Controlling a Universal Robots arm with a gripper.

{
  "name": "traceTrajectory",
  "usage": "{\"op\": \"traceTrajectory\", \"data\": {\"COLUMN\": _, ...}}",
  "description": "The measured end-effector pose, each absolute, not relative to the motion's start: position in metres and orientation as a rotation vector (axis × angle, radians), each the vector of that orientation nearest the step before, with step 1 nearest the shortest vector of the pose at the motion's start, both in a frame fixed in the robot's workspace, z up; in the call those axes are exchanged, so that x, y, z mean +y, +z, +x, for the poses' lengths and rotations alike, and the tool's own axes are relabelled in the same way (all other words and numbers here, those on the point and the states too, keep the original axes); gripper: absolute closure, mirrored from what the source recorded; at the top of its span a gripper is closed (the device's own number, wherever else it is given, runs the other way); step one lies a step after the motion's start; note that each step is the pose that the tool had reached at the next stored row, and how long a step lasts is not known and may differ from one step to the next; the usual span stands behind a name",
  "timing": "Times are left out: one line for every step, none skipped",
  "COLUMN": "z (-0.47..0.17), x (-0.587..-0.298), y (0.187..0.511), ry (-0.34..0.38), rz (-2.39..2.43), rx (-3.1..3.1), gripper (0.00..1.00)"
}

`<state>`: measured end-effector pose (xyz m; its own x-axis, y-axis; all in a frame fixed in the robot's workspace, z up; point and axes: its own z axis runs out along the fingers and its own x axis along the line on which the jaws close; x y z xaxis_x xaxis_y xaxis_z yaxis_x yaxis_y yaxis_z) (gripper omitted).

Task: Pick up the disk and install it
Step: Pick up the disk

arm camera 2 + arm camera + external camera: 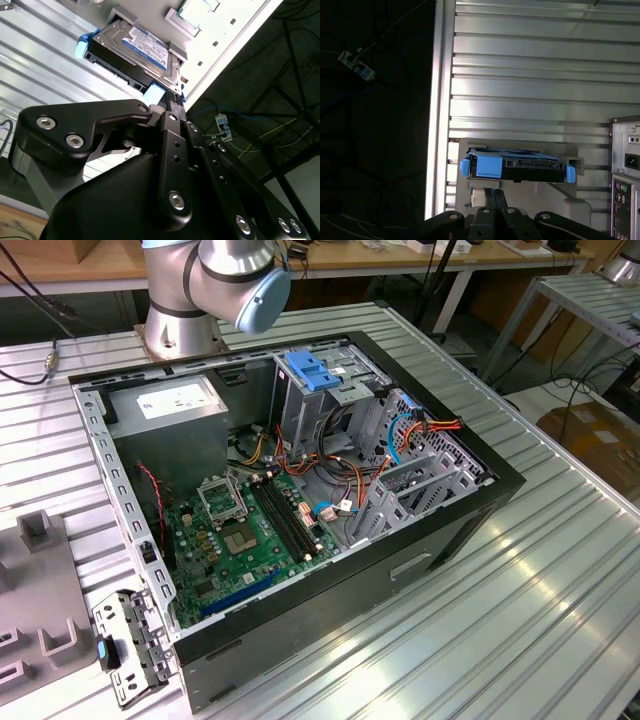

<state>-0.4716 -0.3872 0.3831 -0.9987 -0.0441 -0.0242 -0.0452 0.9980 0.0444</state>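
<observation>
The disk (520,167) is a dark grey hard drive in a bright blue carrier, standing on edge in a pale grey stand (520,197) near the slatted table's edge. In the second wrist view the disk (135,47) shows its labelled face and a blue rail end. My gripper (493,192) is short of the disk, pointing at its near edge, and its black fingers (172,107) stand together with nothing between them. In the exterior view the open computer case (430,530) lies on its side, with a drive cage under a pale-blue plate (320,375).
The case's rear panel (625,175) stands close beside the stand. Beyond the table edge (439,100) is dark floor with cables. A grey perforated bracket (125,645) and grey fixtures (40,590) lie by the case. The arm's base (180,325) stands behind the case.
</observation>
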Motion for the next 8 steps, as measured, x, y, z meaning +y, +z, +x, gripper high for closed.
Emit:
{"op": "traceTrajectory", "data": {"z": -0.4716, "x": -0.3872, "y": 0.3831, "ry": 0.07, "rz": -0.099, "rx": 3.116, "gripper": 0.89}}
{"op": "traceTrajectory", "data": {"z": -0.4716, "x": -0.3872, "y": 0.3831, "ry": 0.071, "rz": -0.126, "rx": 3.116, "gripper": 0.89}}
{"op": "traceTrajectory", "data": {"z": -0.4716, "x": -0.3872, "y": 0.3831, "ry": 0.071, "rz": -0.138, "rx": 3.116, "gripper": 0.89}}
{"op": "traceTrajectory", "data": {"z": -0.4716, "x": -0.3872, "y": 0.3831, "ry": 0.071, "rz": -0.138, "rx": 3.116, "gripper": 0.89}}
{"op": "traceTrajectory", "data": {"z": -0.4716, "x": -0.3872, "y": 0.3831, "ry": 0.071, "rz": -0.139, "rx": 3.116, "gripper": 0.89}}
{"op": "traceTrajectory", "data": {"z": -0.4716, "x": -0.3872, "y": 0.3832, "ry": 0.071, "rz": -0.139, "rx": 3.116, "gripper": 0.89}}
{"op": "traceTrajectory", "data": {"z": -0.4716, "x": -0.3872, "y": 0.3831, "ry": 0.071, "rz": -0.139, "rx": 3.116, "gripper": 0.89}}
{"op": "traceTrajectory", "data": {"z": -0.4716, "x": -0.3872, "y": 0.3831, "ry": 0.071, "rz": -0.139, "rx": 3.116, "gripper": 0.89}}
